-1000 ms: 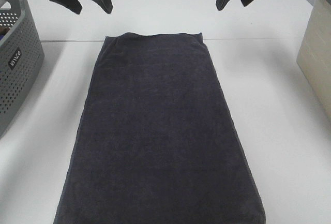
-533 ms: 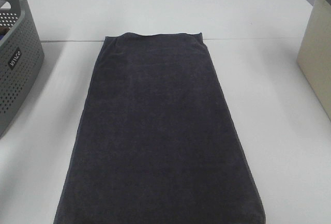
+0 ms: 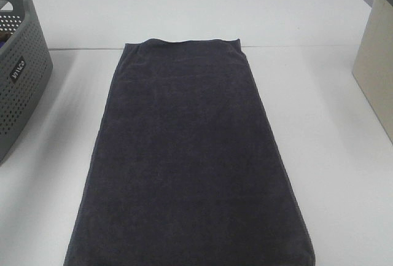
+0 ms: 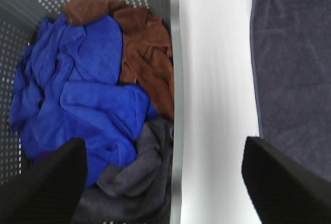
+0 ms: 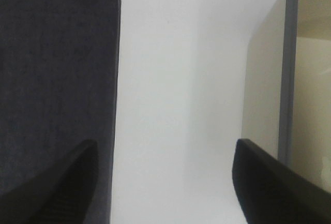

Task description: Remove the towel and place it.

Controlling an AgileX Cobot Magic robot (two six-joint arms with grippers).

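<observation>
both grippers gone from overhead; plush rectangular towel (image 3: 189, 161) lies flat.

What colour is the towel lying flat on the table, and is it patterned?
The towel is dark charcoal-navy and plain; the exterior high view shows it best.

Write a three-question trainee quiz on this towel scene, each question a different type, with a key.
1. True or false: the long dark charcoal terry cloth towel lies flat on the white table.
2. Multiple choice: in the left wrist view, the grey perforated plastic basket holds A) nothing, B) crumpled blue, brown and grey cloths, C) plates.
3. Fill in: both the left end effector and the right end effector are ____, holding nothing.

Key: 1 true; 2 B; 3 open.
</observation>
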